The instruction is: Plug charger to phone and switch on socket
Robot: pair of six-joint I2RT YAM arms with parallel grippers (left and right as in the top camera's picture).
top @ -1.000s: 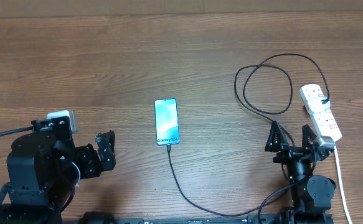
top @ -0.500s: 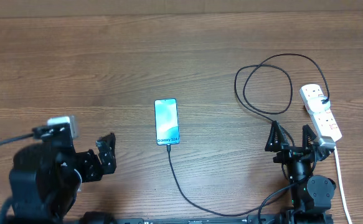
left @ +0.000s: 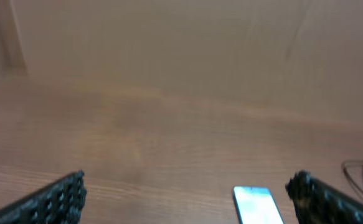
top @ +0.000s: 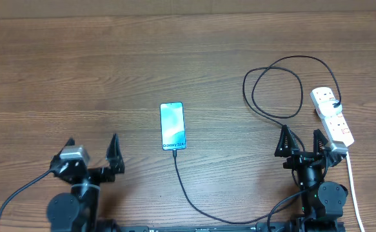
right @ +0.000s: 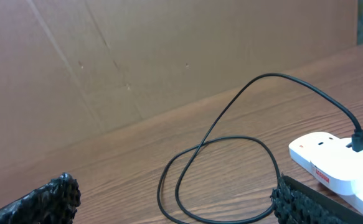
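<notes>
The phone (top: 173, 125) lies flat mid-table with its blue-teal screen up; the left wrist view shows it as the phone (left: 256, 204) low in frame. The black charger cable (top: 182, 183) meets the phone's near end, runs along the front edge, loops at the right (right: 231, 162) and ends in a plug (right: 358, 142) seated in the white socket (top: 333, 119), also seen as the socket (right: 330, 165). My left gripper (top: 91, 147) is open near the front left, well left of the phone. My right gripper (top: 300, 134) is open just in front of the loop, beside the socket.
The socket's thick white cord (top: 353, 193) runs down to the front edge at the far right. A brown cardboard wall (right: 169, 56) stands along the table's back. Bare wood (top: 78, 77) lies left of and behind the phone.
My left arm has swung from a sideways pose to facing straight ahead, and come down a little, fingers still apart. The right arm, phone and cable have not moved.
</notes>
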